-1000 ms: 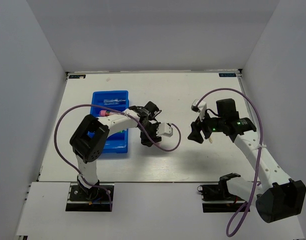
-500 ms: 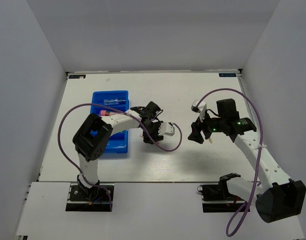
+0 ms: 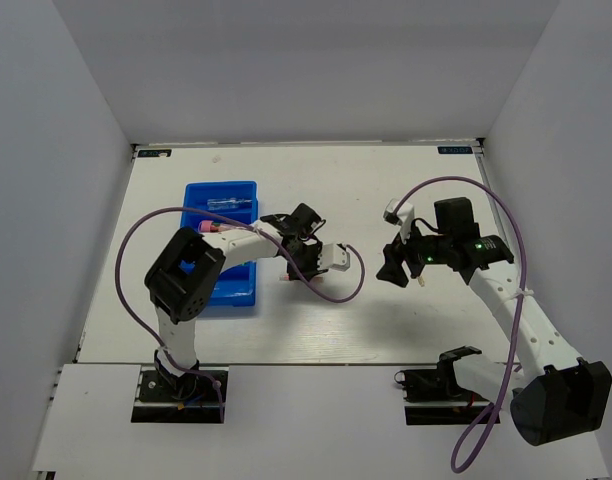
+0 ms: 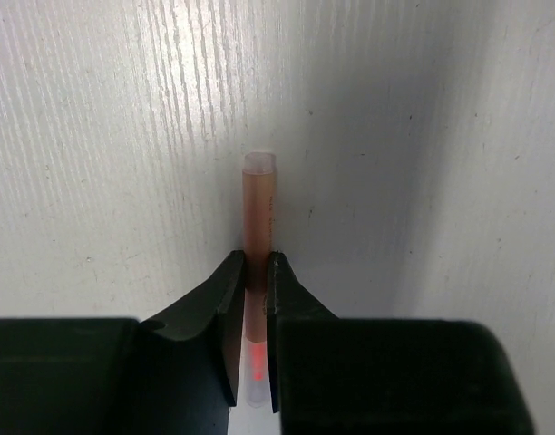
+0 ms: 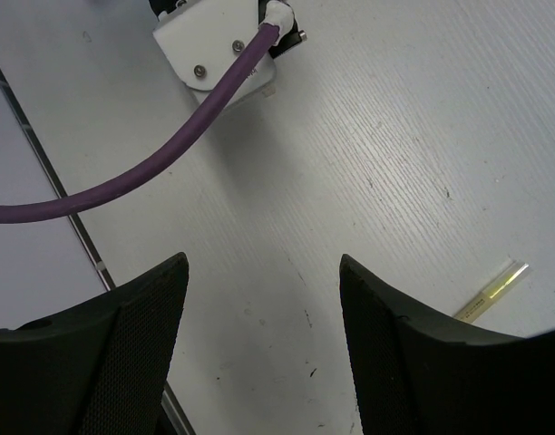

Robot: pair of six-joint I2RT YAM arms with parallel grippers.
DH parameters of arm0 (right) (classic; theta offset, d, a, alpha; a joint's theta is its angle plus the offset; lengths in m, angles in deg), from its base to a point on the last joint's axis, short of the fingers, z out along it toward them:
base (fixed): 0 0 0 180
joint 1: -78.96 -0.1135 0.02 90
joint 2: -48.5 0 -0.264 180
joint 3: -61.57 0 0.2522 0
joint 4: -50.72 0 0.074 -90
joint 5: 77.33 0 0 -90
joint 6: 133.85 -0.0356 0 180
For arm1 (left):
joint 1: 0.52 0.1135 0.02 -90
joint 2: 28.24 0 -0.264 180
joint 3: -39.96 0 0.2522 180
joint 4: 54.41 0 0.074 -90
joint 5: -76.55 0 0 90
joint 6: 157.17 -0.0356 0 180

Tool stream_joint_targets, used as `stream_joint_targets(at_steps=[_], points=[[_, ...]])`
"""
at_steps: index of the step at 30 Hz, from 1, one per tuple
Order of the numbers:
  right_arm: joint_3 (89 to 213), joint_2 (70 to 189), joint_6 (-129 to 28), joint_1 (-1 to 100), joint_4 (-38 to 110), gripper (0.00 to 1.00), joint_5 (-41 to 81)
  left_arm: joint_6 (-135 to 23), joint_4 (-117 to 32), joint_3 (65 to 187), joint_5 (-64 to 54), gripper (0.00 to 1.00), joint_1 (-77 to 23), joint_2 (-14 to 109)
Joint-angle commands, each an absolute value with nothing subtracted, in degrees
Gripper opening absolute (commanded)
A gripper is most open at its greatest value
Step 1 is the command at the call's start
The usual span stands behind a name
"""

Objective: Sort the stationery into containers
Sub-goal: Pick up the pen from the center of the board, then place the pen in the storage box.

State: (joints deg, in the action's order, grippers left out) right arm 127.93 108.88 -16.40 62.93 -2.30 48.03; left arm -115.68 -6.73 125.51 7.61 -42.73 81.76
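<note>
Between the fingers (image 4: 225, 308) of the left gripper (image 4: 255, 265) a pink-orange tube (image 4: 259, 208) is clamped around its middle, the two black tips pressed against its sides. Less than half of its length sticks out past the tips and ends in a pale cap, while a short bright-pink stretch shows back between the fingers. The tube runs along the white table (image 4: 96, 136); whether it touches the surface cannot be told. Seen from above, this gripper and its tube sit just to the right of the blue tray (image 3: 222, 186), outside its wall. In the tray's far compartment lies a clear-blue tube (image 3: 229, 204). One compartment nearer the arms, a pink-capped item (image 3: 204, 228) shows beside the left arm, which hides much of the rest. Well off to the right, the right gripper (image 5: 261, 267) hangs above the table with its fingers (image 5: 132, 344) spread wide apart, holding nothing. A pale-yellow stick (image 5: 491, 290) lies flat on the table just outside its right-hand finger, apart from it and not within the gap. Farther past the tips, a purple cable (image 5: 150, 172) curves up to a white housing (image 5: 223, 41) on the other arm.
</note>
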Motion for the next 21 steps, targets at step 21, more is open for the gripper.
stream_joint_targets(at_steps=[21], points=[[126.8,110.6,-18.0,63.9,-0.3,0.70,39.1,-107.9,2.3,124.9,0.3,0.00,-35.9,53.5]])
